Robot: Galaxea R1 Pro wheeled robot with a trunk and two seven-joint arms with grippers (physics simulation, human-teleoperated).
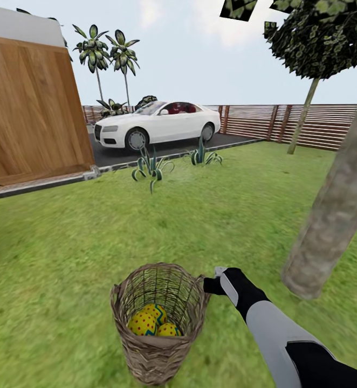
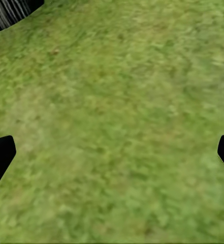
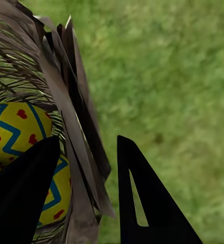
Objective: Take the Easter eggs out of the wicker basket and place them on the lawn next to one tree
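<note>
The three Easter eggs (image 1: 152, 322) lie together at the bottom of the wicker basket (image 1: 158, 355), yellow with red dots and blue-green zigzags. In the right wrist view two of them show inside the rim, pressed against the inner wall. The basket is held upright above the lawn (image 1: 65, 258), low in the head view and just left of centre.

The right gripper (image 1: 211, 284) sits at the basket's rim on the side nearest the tree. In the right wrist view its jaws straddle the wicker wall (image 3: 76, 147): one dark finger (image 3: 25, 198) is inside the basket, in front of the eggs, and the other is outside over the grass. The wall stands between them, so the jaws grip the rim and carry the basket. The grey and black forearm runs from the lower right corner of the head view up to the rim.

The left gripper (image 2: 112, 157) hangs over bare grass, its two black fingertips (image 2: 0, 155) far apart at the edges of the left wrist view, jaws released.

The tree (image 1: 335, 210) with the thick mottled trunk leans up from the lawn near the basket, on the right. Farther off are spiky plants (image 1: 151, 167), a white car (image 1: 157, 124) on dark asphalt, a slatted wooden fence (image 1: 313, 124) and a wooden wall (image 1: 33, 108) on the left.
</note>
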